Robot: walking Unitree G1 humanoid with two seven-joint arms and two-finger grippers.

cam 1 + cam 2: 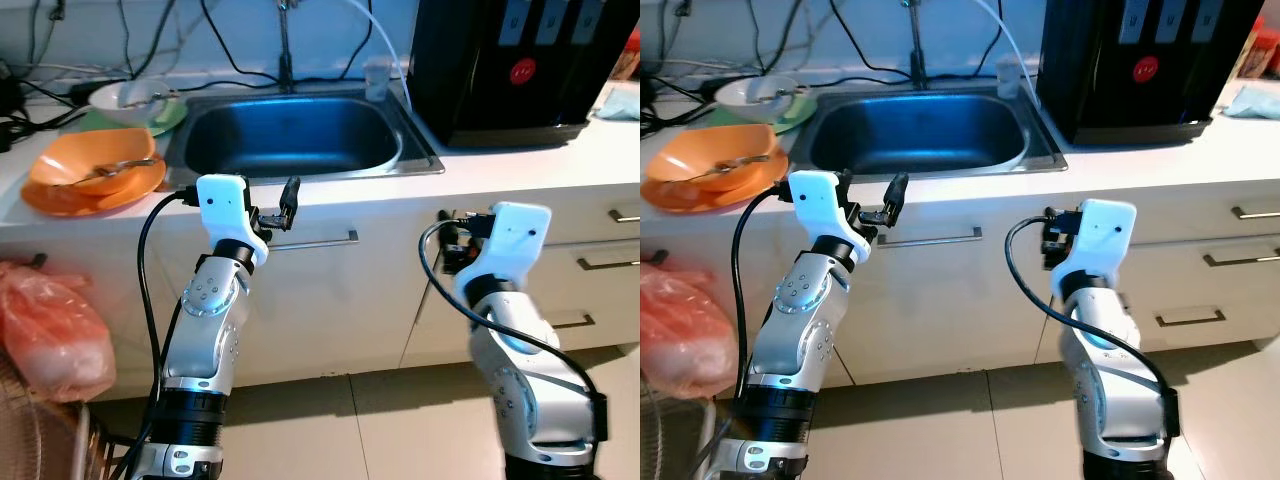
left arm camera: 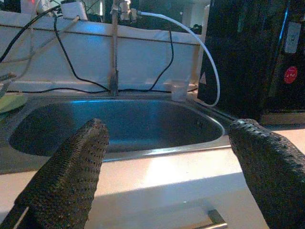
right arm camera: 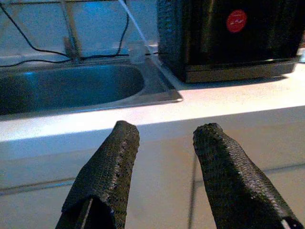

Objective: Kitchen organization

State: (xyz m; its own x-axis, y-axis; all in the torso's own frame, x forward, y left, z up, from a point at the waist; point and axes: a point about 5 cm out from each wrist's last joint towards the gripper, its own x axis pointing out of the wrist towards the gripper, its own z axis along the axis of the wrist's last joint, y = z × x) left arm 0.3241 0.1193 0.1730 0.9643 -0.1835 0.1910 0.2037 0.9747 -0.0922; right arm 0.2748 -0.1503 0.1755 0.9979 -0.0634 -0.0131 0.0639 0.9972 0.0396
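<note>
An orange bowl with a spoon in it sits on an orange plate on the white counter, left of the steel sink. Behind it a white bowl rests on a green plate. A small clear cup stands at the sink's back right corner. My left gripper is open, raised at the counter's front edge before the sink, empty. My right gripper is open and empty, lower, facing the cabinet front below the counter, right of the sink.
A tall black appliance stands on the counter right of the sink. A faucet with a white hose and black cables run along the back wall. Cabinet handle and drawers are below. A red plastic bag hangs at the left.
</note>
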